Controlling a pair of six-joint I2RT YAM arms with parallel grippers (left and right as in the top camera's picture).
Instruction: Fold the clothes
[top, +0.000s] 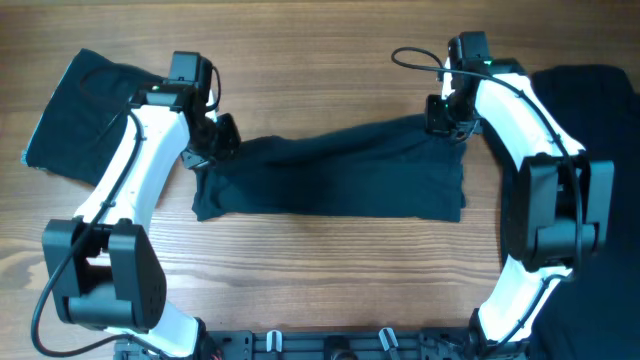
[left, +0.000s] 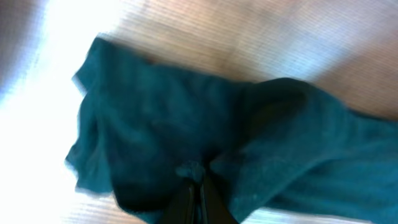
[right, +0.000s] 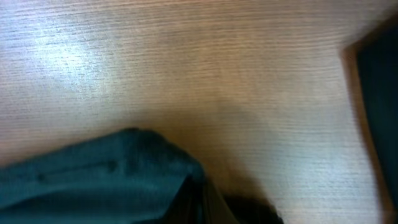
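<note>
The left gripper (left: 199, 182) has its fingers pressed together, pinching a bunched fold of the dark shirt (left: 186, 118). The right gripper (right: 200, 190) is likewise closed on the shirt's other upper corner, cloth gathered at its tips. The shirt lies stretched across the middle of the desk (top: 320, 60) between the two grippers, its near hem flat on the wood. A folded garment (top: 85, 115) sits by the far left corner. More dark cloth (top: 600, 110) covers the right edge.
</note>
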